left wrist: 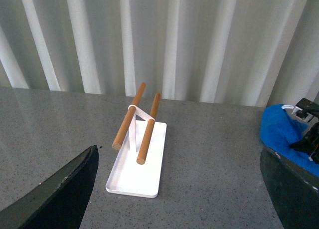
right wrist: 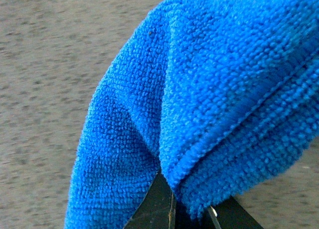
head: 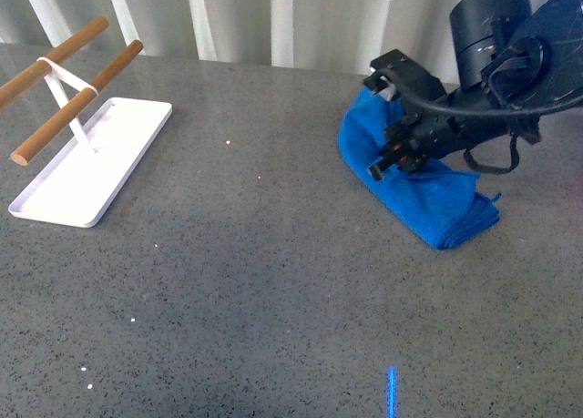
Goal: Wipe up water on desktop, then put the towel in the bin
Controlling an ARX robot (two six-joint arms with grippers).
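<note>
The bright blue towel (head: 439, 207) lies folded and bunched on the speckled grey desktop (head: 273, 281) at the right. My right gripper (head: 390, 156) is shut on the towel's left end, which is bunched up and raised around it. In the right wrist view the towel (right wrist: 199, 89) fills the middle and right of the picture and is pinched in the gripper (right wrist: 184, 214). My left gripper (left wrist: 178, 156) hangs open above bare desktop, with the towel (left wrist: 279, 129) far off to one side. A few tiny bright specks (head: 132, 320) dot the desktop; I cannot tell if they are water. The bin is out of view.
A flat white tray (head: 91, 177) carrying a white stand with two wooden rods (head: 77, 108) sits at the left; the tray (left wrist: 137, 171) also shows in the left wrist view. A pale pleated curtain (head: 273, 17) closes off the back edge. A blue glint (head: 392, 391) shows near the front.
</note>
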